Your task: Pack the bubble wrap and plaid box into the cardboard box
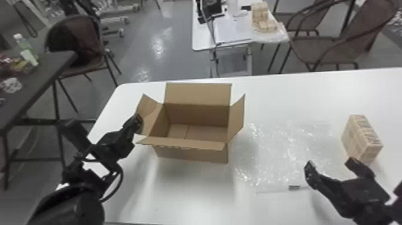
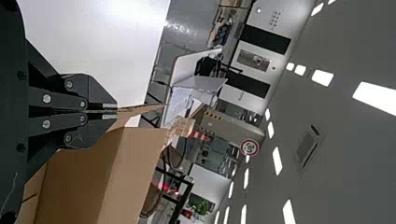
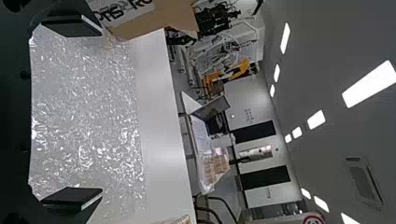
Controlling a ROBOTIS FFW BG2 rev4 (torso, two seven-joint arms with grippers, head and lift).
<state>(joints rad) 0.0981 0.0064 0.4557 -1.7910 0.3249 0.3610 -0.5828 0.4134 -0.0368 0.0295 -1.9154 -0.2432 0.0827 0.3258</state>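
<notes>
The open cardboard box (image 1: 191,152) stands on the white table with its flaps spread. At its left flap is my left gripper (image 1: 138,123); in the left wrist view that gripper (image 2: 116,111) is shut on the flap (image 2: 140,110) edge. Clear bubble wrap (image 1: 287,149) lies flat to the right of the carton, and also shows as bubble wrap (image 3: 88,116) in the right wrist view. Over its near right part, my right gripper (image 1: 331,168) is open and holds nothing; the right gripper (image 3: 93,112) has its fingers wide apart. Beyond it, the tan plaid box (image 1: 360,137) stands upright.
A small grey piece (image 1: 294,187) lies by the wrap's near edge. The white table (image 1: 185,194) has its left edge beneath my left arm. Behind stand a second table (image 1: 206,42) and chairs; a dark table (image 1: 33,86) is at the far left.
</notes>
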